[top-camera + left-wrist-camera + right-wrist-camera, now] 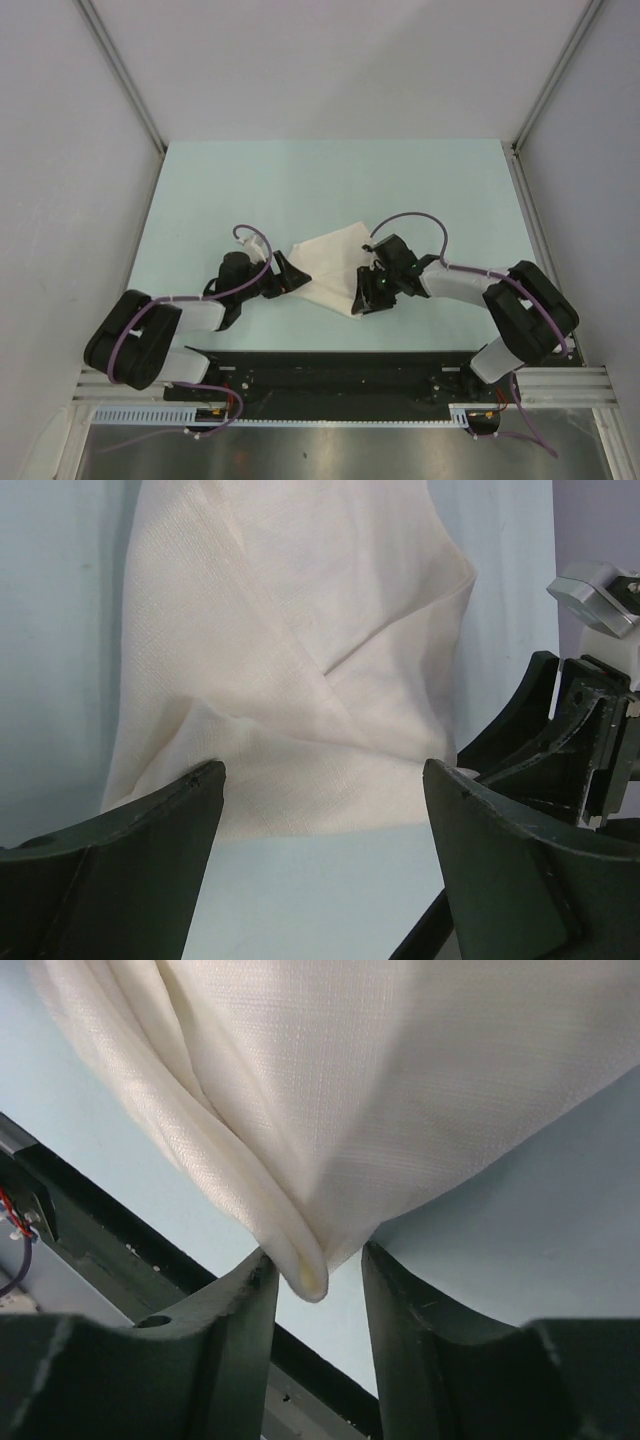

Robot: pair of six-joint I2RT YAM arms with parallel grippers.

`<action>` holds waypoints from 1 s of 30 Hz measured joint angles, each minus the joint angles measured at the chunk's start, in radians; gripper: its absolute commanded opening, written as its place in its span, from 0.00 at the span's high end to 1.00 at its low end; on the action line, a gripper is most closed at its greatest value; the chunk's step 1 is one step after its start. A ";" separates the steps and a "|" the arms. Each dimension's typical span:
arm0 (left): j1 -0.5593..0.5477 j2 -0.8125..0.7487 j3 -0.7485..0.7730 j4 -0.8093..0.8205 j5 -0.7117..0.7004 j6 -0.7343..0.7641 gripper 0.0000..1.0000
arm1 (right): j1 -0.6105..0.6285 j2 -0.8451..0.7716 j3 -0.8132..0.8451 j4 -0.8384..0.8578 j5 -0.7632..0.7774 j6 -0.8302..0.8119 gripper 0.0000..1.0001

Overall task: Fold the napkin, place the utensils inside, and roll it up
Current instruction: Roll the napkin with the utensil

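Napkin: the napkin (328, 262) lies folded in overlapping layers near the middle of the table (300, 180), somewhat toward the near edge, between my two claws.
Left claw: my left claw (320, 770) is spread wide and grips nothing. The cloth's left side lies just beyond its tips.
Right claw: my right claw (315, 1255) is nearly closed on the napkin's near right corner, and the bunched cloth touches both tips.
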 measured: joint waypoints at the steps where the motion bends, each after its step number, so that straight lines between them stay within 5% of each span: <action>1: 0.000 -0.003 0.000 -0.004 -0.005 0.001 0.11 | 0.003 -0.001 0.006 -0.004 0.006 0.000 0.45; 9: 0.000 -0.004 0.003 -0.011 -0.011 0.001 0.11 | 0.055 -0.113 0.043 -0.134 0.188 -0.070 0.20; 17: 0.002 0.029 0.027 -0.012 -0.003 0.002 0.11 | 0.399 -0.296 0.092 -0.007 0.550 -0.319 0.20; 30: 0.016 0.079 0.056 -0.015 0.040 0.008 0.11 | 0.713 0.066 0.085 0.373 0.950 -0.724 0.26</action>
